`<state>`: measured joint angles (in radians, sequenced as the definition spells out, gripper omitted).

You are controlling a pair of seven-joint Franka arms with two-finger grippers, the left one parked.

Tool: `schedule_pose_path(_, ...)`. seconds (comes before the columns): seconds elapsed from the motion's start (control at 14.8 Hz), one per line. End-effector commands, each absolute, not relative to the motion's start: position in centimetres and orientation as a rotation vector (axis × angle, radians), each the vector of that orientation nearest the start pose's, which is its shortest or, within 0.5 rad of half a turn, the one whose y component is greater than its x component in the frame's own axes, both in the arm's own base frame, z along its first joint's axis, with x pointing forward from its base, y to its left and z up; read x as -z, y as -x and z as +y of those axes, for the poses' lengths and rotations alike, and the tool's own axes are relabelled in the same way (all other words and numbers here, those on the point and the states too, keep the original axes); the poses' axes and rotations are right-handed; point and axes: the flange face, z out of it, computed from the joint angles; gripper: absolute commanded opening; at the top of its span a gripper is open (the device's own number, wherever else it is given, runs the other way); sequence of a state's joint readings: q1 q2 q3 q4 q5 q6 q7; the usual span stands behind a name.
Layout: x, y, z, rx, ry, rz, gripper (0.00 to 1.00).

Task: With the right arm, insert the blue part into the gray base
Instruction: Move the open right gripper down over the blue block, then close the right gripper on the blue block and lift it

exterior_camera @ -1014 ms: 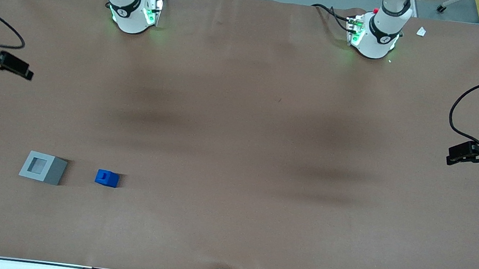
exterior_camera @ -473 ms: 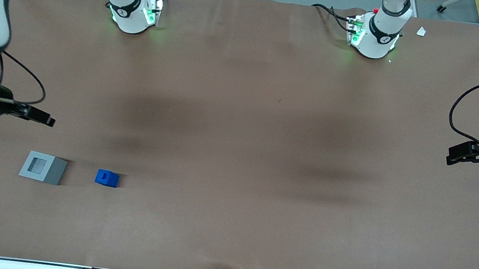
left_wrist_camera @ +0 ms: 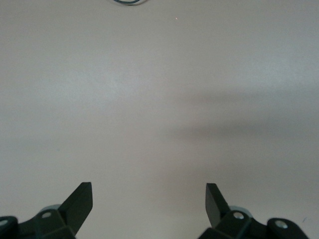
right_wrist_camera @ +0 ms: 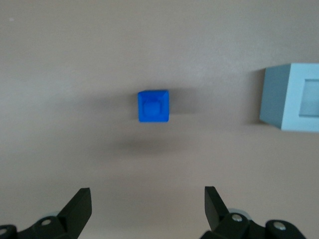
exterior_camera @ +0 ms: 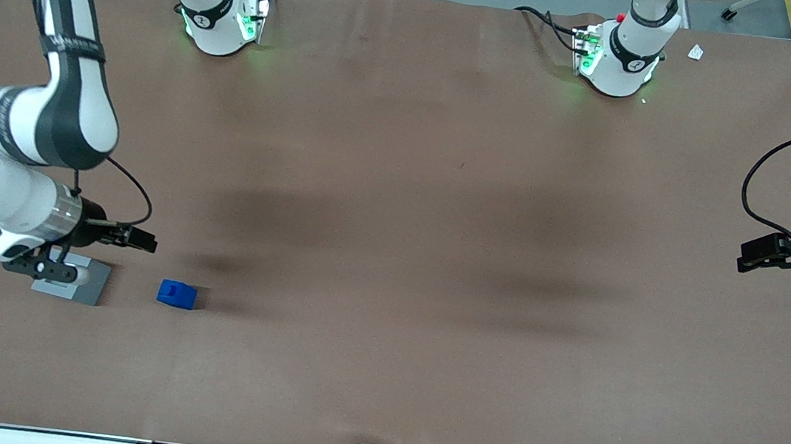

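Front view shows the right arm's gripper (exterior_camera: 140, 238) hovering above the table, at about ten o'clock from the blue part (exterior_camera: 176, 294), its jaws spread wide with nothing between them. That small blue block sits on the brown table (exterior_camera: 392, 251), apart from the gray base (exterior_camera: 87, 282) at its nine o'clock. It looks like light, rigid, smooth plastic, likely slippery, so pinching two opposite flat side walls low down seems safest, leaving the notched top free.
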<state>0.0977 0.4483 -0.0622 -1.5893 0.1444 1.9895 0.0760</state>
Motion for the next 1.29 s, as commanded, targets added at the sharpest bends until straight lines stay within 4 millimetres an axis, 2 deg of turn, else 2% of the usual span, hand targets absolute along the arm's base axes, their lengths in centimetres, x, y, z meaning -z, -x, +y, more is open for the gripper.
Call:
schedule_pose_path(0.0,-33.8,-68.4,4.1,-0.054,3.07,0.134,1.0)
schedule_pose_path(0.14,-31.0,-68.7,5.4,-0.08,3.079,0.107,1.0)
schedule_pose_path(0.27,-29.1,-69.1,6.5,-0.084,3.085,0.087,1.0)
schedule_pose_path(0.41,-26.7,-69.5,6.5,-0.107,3.09,0.164,1.0)
schedule_pose_path(0.54,-25.1,-70.0,7.0,-0.124,3.11,0.169,1.0)
schedule_pose_path(0.88,-24.8,-70.6,7.5,-0.105,3.13,0.225,1.0)
schedule_pose_path(1.22,-25.2,-71.3,7.6,-0.005,3.122,0.232,1.0)
